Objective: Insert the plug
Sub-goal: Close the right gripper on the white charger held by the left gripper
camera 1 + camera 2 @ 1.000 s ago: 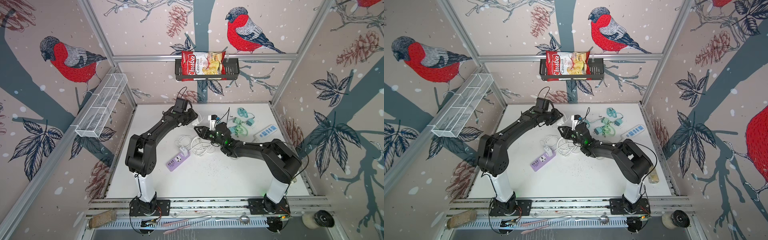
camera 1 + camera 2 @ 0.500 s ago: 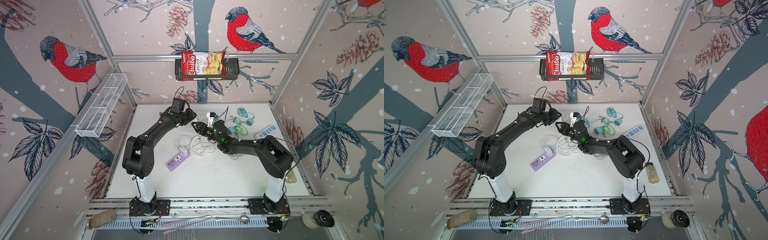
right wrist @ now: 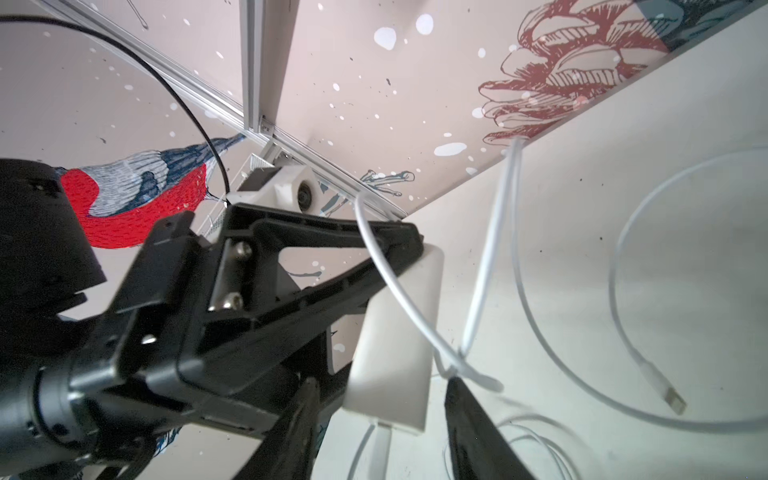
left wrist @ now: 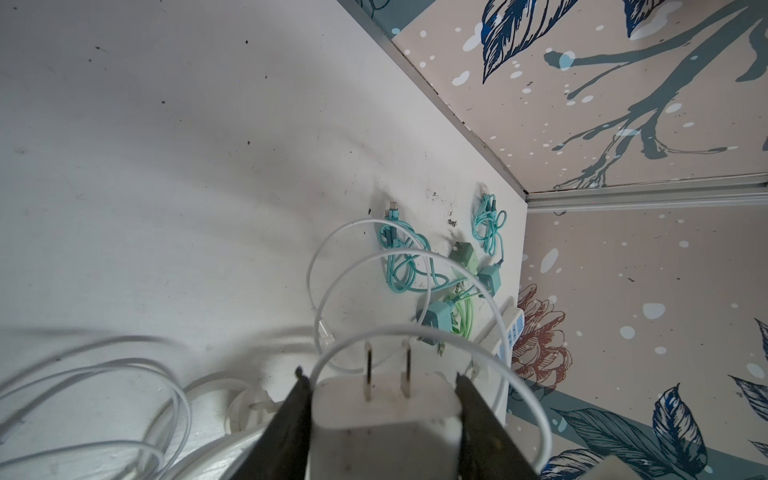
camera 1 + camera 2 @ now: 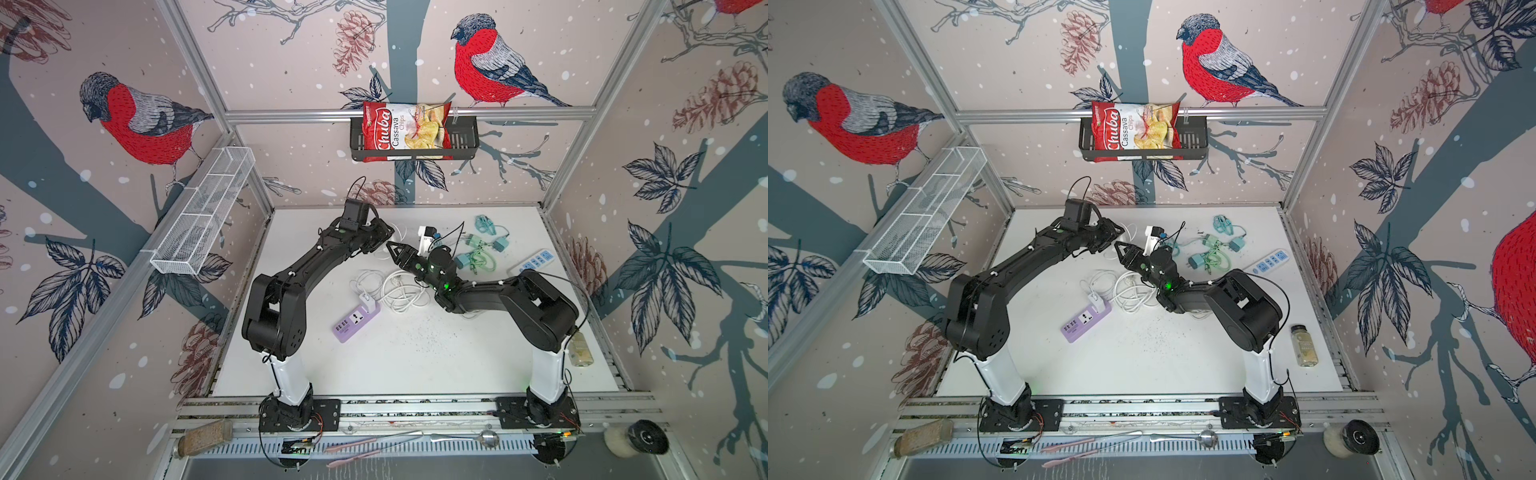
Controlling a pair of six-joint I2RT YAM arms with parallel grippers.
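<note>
Right gripper (image 3: 381, 380) is shifted up-frame toward left gripper (image 4: 379, 376), jaws spread. White plug (image 4: 382, 415) is pinched across flat sides by left; judged light, rigid, slick.

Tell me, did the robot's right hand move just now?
Yes. The right hand slid farther from the purple power strip, toward the back wall.

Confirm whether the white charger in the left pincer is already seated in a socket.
No; the white charger, clamped in the left pincer, shows both prongs bare.
</note>
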